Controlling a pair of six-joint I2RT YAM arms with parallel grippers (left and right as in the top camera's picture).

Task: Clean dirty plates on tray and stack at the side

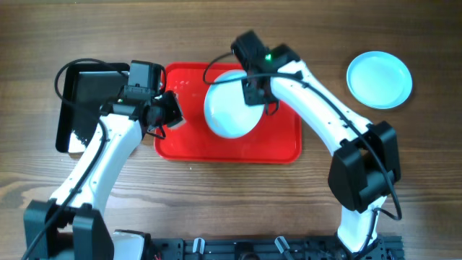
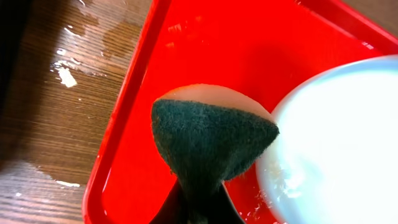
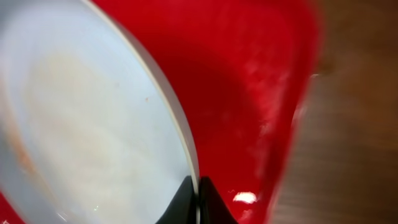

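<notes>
A pale plate (image 1: pixel 229 108) is tilted over the red tray (image 1: pixel 188 141). My right gripper (image 1: pixel 253 90) is shut on its right rim; the right wrist view shows the rim (image 3: pixel 180 130) pinched between the fingers (image 3: pixel 198 202), with faint orange smears on the plate. My left gripper (image 1: pixel 167 112) is shut on a dark green sponge (image 2: pixel 208 140) held just left of the plate (image 2: pixel 336 137), over the tray (image 2: pixel 186 56). A second pale plate (image 1: pixel 379 78) lies on the table at the far right. A third plate is not in view.
A black glossy tray (image 1: pixel 83 101) lies at the left, partly under my left arm. Water spots (image 2: pixel 62 71) wet the wood beside the red tray. The arm bases stand at the front edge.
</notes>
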